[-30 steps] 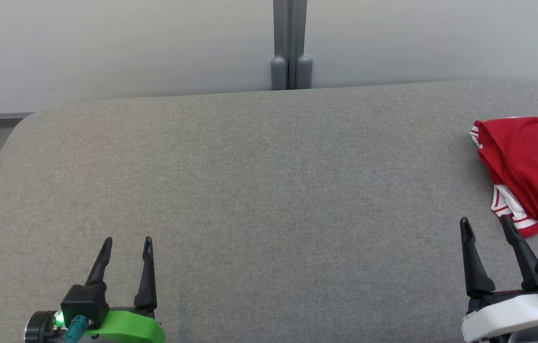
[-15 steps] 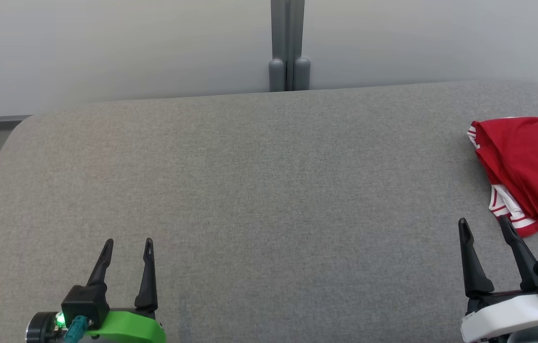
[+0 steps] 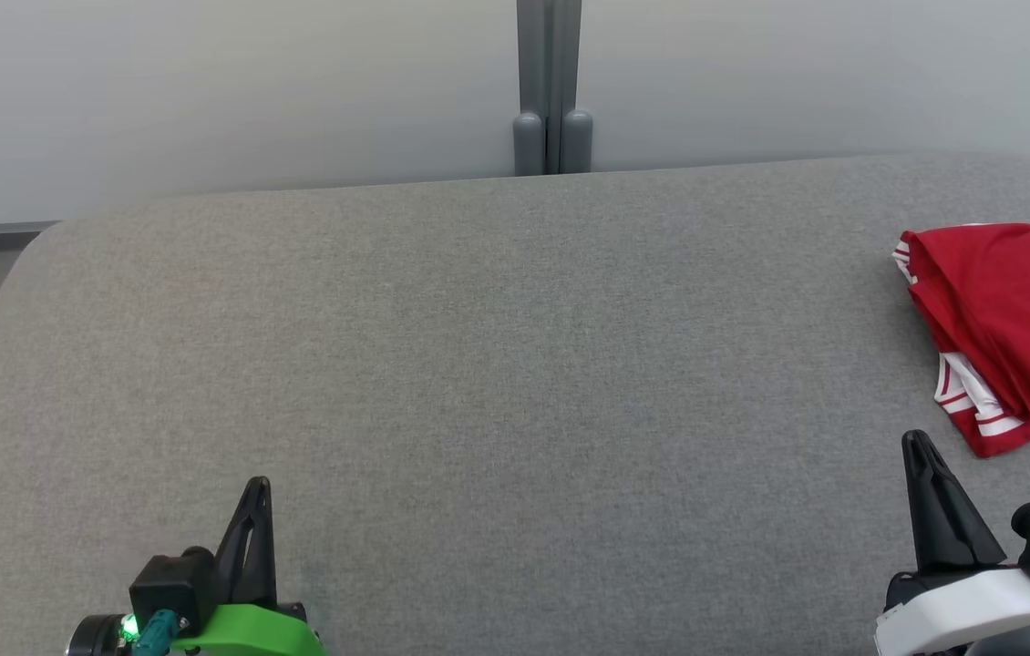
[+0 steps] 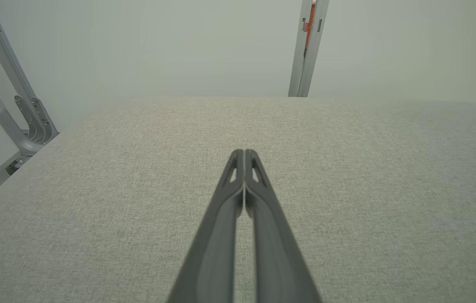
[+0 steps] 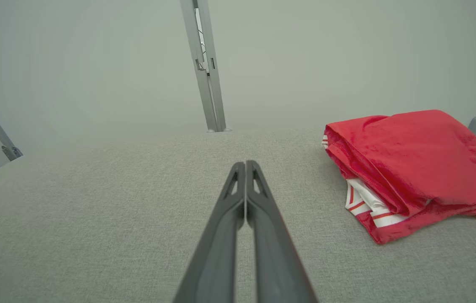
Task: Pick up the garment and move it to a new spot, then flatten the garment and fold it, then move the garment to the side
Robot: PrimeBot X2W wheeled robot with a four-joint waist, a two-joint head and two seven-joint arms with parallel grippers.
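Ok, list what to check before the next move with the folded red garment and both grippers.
1. Left gripper shut and empty: ok.
2. Right gripper shut and empty: ok.
3. Red garment with white striped trim folded into a compact stack: ok.
4. Garment lying at the right side of the grey fabric-covered table: ok.
5. Garment apart from the right gripper: ok.
6. Garment's far edge well inside the table's rim: cannot tell.
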